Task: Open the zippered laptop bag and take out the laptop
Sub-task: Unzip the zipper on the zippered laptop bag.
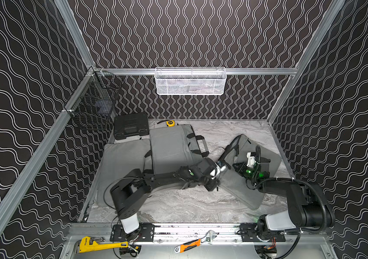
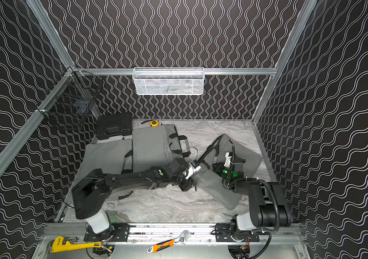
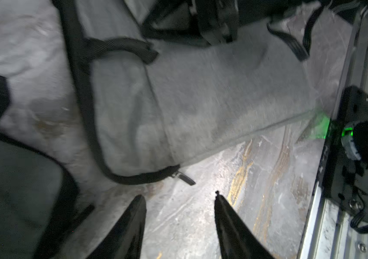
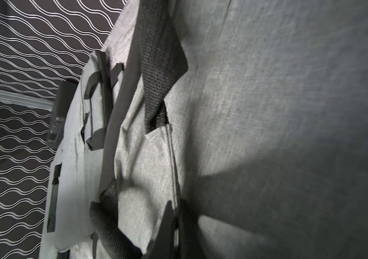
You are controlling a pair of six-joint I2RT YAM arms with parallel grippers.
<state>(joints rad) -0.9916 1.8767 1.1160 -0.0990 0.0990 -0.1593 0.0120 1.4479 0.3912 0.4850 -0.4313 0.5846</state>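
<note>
The grey laptop bag (image 1: 241,190) lies at the table's right side, its black zipper edge (image 1: 232,145) raised at the far end. My right gripper (image 4: 175,209) is shut on a stitched fabric edge of the bag, next to a black handle strap (image 4: 111,226). In the left wrist view the zipper track curves round the bag's corner to the pull tab (image 3: 184,178), which lies free on the table. My left gripper (image 3: 179,199) stands open just short of that tab, with nothing between its fingers. The laptop is hidden.
Two more grey bags lie at the left (image 1: 122,166) and centre back (image 1: 171,145). A black tool case (image 1: 131,125) and a yellow tape measure (image 1: 170,122) sit at the back. A white basket (image 1: 189,81) and a black wire basket (image 1: 93,105) hang on the frame. Two wrenches (image 1: 95,245) (image 1: 192,243) rest on the front rail.
</note>
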